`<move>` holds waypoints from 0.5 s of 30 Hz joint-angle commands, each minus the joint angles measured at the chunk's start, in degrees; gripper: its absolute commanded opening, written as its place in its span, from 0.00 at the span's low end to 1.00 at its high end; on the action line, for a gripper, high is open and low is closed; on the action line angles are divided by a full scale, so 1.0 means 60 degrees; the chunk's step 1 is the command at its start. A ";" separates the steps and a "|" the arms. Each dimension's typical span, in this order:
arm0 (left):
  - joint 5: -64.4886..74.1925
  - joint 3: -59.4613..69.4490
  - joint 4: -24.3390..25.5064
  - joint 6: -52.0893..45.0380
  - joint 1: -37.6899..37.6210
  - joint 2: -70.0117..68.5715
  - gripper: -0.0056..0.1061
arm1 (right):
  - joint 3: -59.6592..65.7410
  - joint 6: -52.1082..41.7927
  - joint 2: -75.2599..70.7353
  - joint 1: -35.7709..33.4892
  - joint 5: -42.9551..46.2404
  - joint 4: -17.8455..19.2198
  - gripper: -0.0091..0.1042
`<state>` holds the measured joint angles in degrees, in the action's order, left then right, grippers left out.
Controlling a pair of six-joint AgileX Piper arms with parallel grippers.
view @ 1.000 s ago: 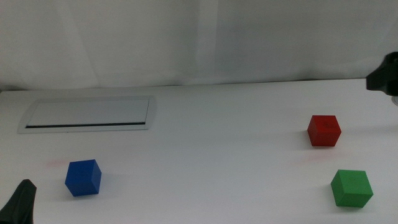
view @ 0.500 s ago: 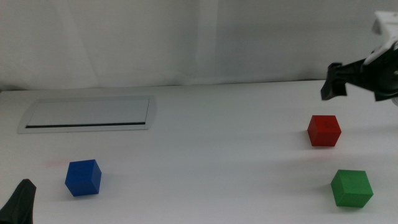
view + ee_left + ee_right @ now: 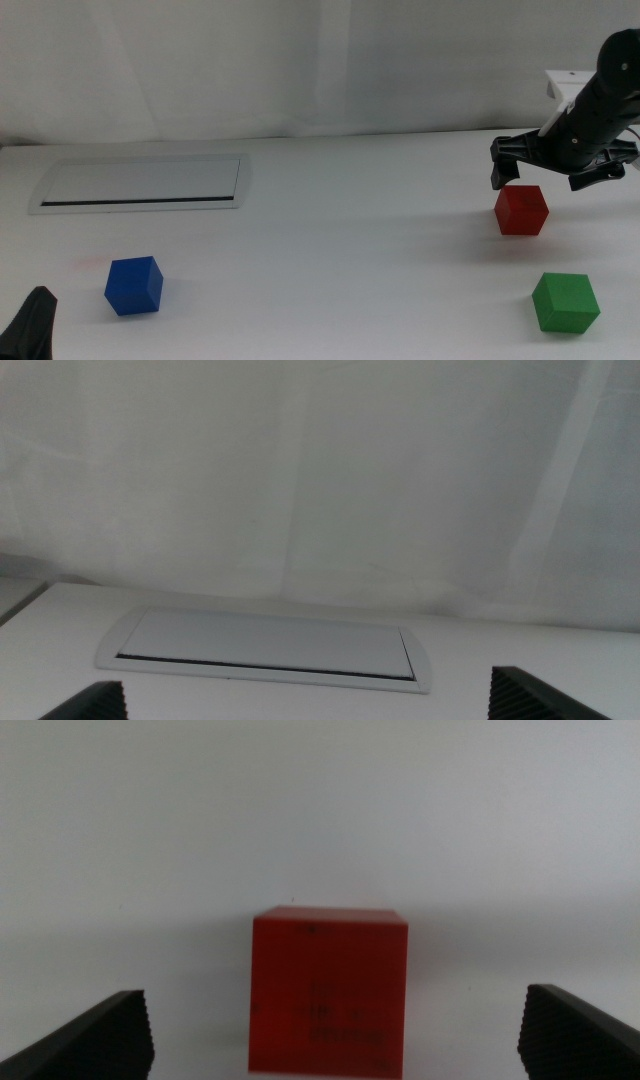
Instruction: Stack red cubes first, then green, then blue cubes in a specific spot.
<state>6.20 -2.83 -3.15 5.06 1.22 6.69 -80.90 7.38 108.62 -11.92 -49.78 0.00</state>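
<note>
The red cube (image 3: 521, 210) sits on the white table at the right, and it fills the middle of the right wrist view (image 3: 330, 992). My right gripper (image 3: 550, 172) hovers open just above and behind it, jaws spread wider than the cube and not touching it. Nearer the front edge, the green cube (image 3: 565, 302) rests at the right. The blue cube (image 3: 133, 285) lies at the front left. My left gripper (image 3: 30, 330) waits open at the bottom left corner, apart from the blue cube. A faint red mark shows on the tabletop.
A flat silver-framed panel (image 3: 140, 183) lies in the tabletop at the back left, also seen ahead of the left gripper (image 3: 270, 650). A white curtain hangs behind the table's far edge.
The right arm has come in from the right edge, moving left and down until its gripper hangs over the red cube. The cubes and the left gripper have not moved.
</note>
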 commanded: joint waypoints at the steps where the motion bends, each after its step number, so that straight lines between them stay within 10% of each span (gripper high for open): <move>1: -0.0122 0.0042 -0.0047 0.0065 0.0007 -0.0045 0.86 | -0.0351 0.0286 0.0326 -0.0036 -0.0176 0.0226 0.95; 15: -0.0122 0.0042 -0.0047 0.0065 0.0007 -0.0045 0.86 | -0.0526 0.0302 0.1438 -0.0078 -0.0194 0.0203 0.95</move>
<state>6.12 -2.83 -3.15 5.06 1.22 6.69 -83.65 9.16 116.85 -12.06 -51.11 0.66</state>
